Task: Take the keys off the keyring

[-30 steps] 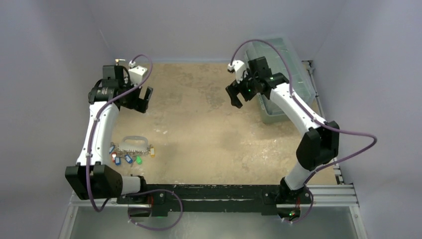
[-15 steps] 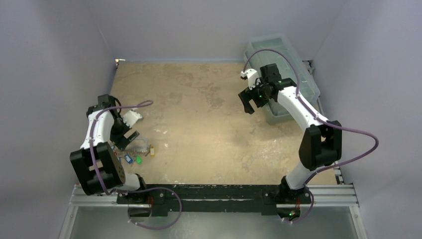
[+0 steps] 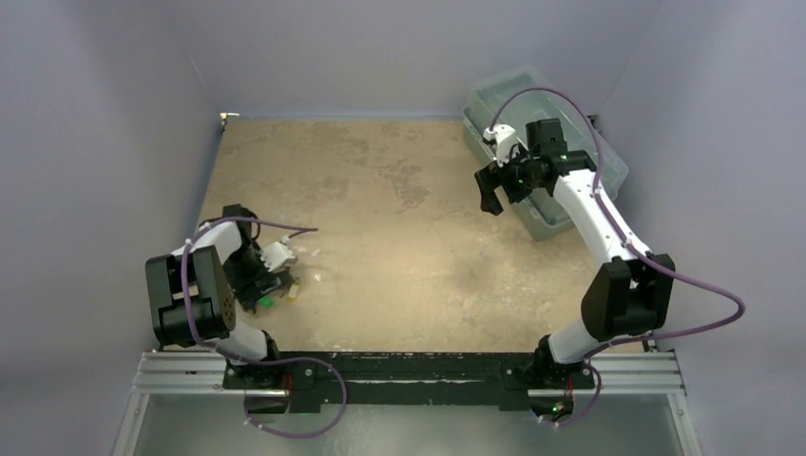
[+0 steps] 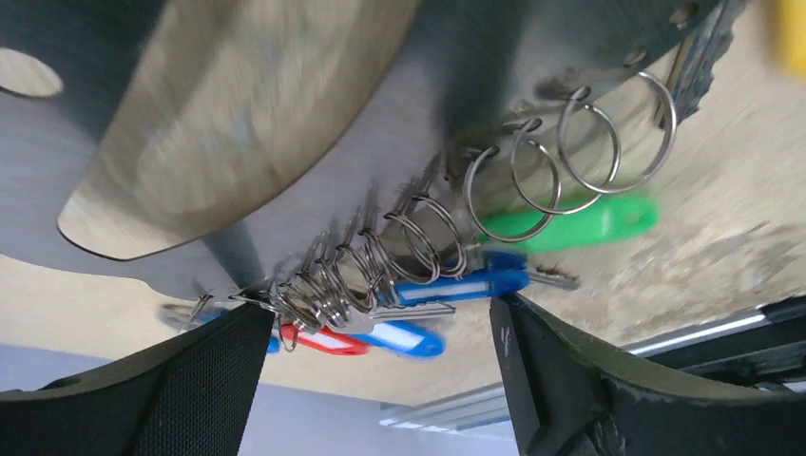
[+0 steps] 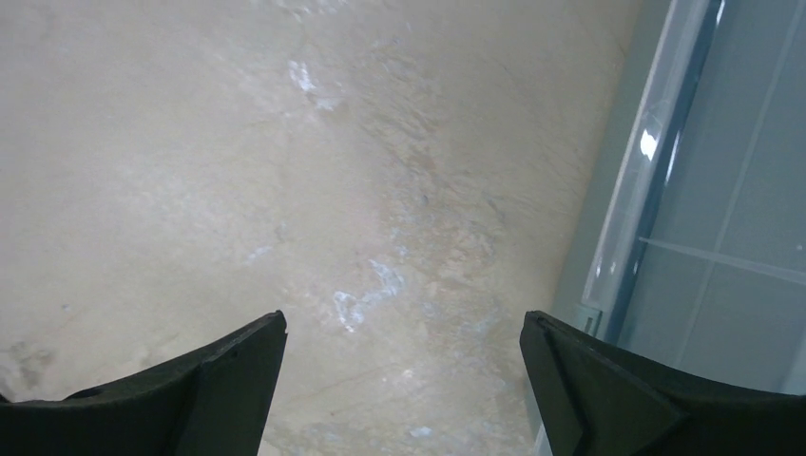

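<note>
The keyring [image 4: 314, 204] fills the left wrist view as a pale grey arched plate, seen close and blurred. Several split rings [image 4: 418, 237] hang along its base with the keys: blue tags [image 4: 456, 285], a red tag [image 4: 328, 339] and a green tag [image 4: 580, 220]. My left gripper [image 4: 380, 380] is open, with a finger on each side of the ring cluster. In the top view it [image 3: 271, 285] sits low over the keyring, hiding most of it; a green tag [image 3: 266, 301] and a yellow tag [image 3: 293, 290] stick out. My right gripper [image 3: 489, 195] is open and empty above bare table [image 5: 404, 380].
A clear grey plastic bin [image 3: 608, 157] stands at the back right, its rim [image 5: 656, 142] just right of my right gripper. The left wall is close to my folded left arm. The metal rail [image 3: 418, 366] runs along the near edge.
My left arm swung from the back left down to the keyring near the front edge. My right arm moved right, toward the bin.
</note>
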